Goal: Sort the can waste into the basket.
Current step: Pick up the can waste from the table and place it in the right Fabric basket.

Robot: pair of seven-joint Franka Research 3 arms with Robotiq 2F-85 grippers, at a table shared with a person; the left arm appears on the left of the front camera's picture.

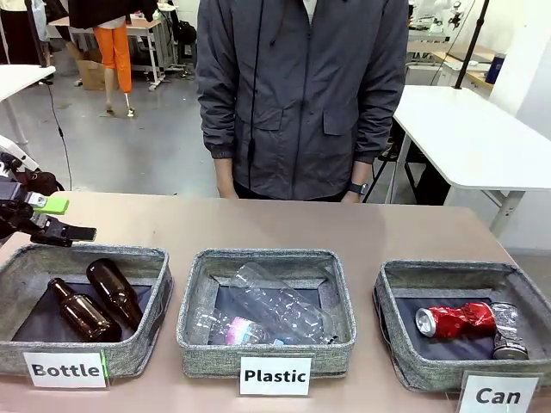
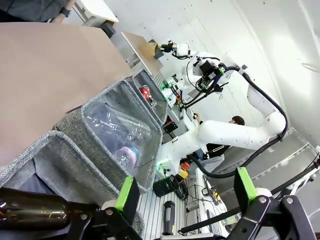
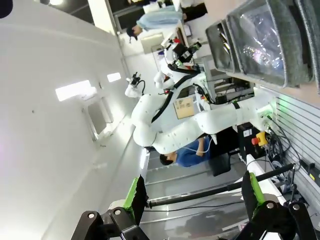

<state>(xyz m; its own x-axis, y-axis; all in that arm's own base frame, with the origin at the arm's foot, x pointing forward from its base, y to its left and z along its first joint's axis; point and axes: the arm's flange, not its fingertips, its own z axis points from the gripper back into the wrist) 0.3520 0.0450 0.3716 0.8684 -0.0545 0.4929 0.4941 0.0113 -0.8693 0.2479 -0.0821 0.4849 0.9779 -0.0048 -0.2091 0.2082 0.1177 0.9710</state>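
Standing by the table (image 1: 284, 225), I see three grey bins in a row along its near edge, with a person waiting at the far side. The "Can" basket (image 1: 392, 340) sits at the robot's right and already has cans in it: a crushed red can (image 1: 455, 320) lying on its side and, touching its right end, a silvery can (image 1: 509, 331) against the basket's wall. I cannot make out a third, dark one.

To my eye these cans are light, thin metal, dented and slick, with sharp creases; a pinch across the flattened body, not the round ends, looks the safest hold.

At the table's left edge the left gripper (image 1: 62, 218) hovers above the "Bottle" bin (image 1: 86, 258), jaws spread wide, nothing between them. Its wrist view gives what the front misses: green pads (image 2: 126, 198) wide apart, a brown bottle (image 2: 32, 212) just beside them, and the red can far down the row. In the right wrist view the right gripper (image 3: 195, 200) is equally wide and empty, aimed off the table.
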